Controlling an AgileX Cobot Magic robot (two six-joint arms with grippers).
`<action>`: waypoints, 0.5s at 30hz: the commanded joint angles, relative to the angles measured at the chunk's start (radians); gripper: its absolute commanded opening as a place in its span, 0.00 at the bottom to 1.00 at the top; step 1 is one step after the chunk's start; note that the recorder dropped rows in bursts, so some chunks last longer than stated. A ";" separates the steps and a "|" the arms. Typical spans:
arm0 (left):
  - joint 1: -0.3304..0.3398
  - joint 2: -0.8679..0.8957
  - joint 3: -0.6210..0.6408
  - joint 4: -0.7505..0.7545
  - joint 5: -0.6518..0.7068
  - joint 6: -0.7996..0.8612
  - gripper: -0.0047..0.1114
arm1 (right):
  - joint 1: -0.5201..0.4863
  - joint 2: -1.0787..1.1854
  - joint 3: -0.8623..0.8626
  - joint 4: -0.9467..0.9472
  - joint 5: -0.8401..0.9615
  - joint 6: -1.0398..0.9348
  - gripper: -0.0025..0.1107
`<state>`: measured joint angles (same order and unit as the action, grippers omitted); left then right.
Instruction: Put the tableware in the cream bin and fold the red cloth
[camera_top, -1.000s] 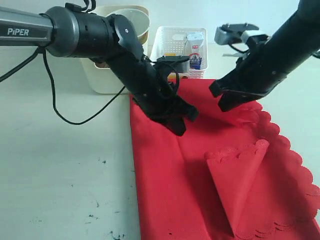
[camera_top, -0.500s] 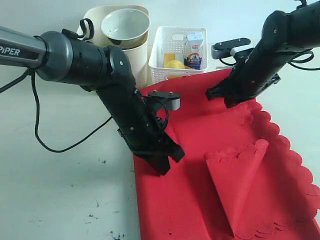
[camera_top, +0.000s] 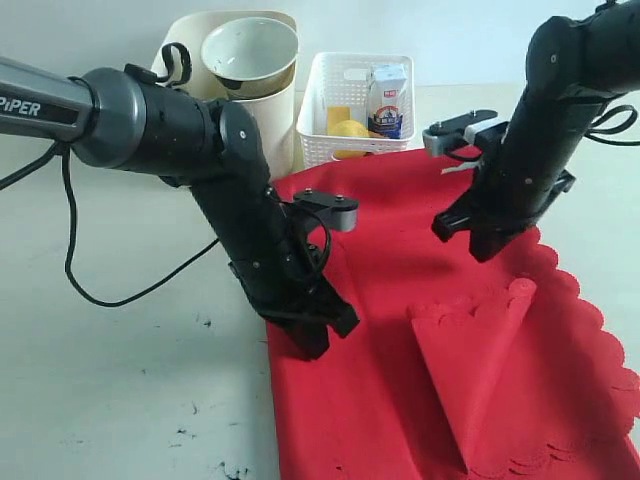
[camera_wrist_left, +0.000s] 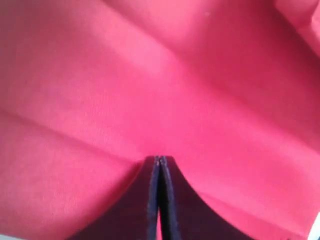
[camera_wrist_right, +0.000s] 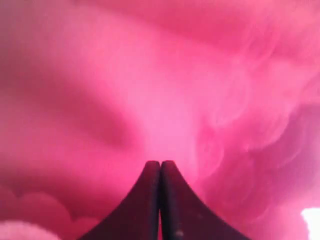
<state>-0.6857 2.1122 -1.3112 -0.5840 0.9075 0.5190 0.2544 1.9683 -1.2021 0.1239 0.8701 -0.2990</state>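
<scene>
Right tool (camera_top: 487, 245) lowered over red cloth (camera_top: 390, 400) (clenched, like left tool (camera_top: 312, 343)), basket (camera_top: 320, 110) behind.

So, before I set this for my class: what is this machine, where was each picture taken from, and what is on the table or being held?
It is a robot with two black arms, each ending in a two-fingered gripper. The wide picture comes from a camera off the arms; the two close-ups come from a camera on each wrist. On the pale table lies a large red cloth, one part folded over. Beyond it stand a cream bin holding a white bowl, and a white basket with a milk carton and a lemon. The left gripper and right gripper are both shut, tips at the cloth; whether they pinch it I cannot tell.
</scene>
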 joint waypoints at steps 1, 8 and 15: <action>-0.003 -0.011 0.021 0.026 0.022 -0.002 0.04 | 0.001 -0.042 0.087 0.007 0.045 -0.014 0.02; -0.003 -0.011 0.081 0.050 0.028 -0.002 0.04 | 0.001 -0.150 0.234 -0.015 0.086 0.008 0.02; -0.003 -0.019 0.134 0.066 0.053 -0.002 0.04 | 0.001 -0.274 0.336 -0.130 0.085 0.145 0.02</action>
<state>-0.6857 2.0841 -1.2135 -0.5761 0.9372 0.5190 0.2544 1.7377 -0.8844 0.0330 0.9592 -0.2013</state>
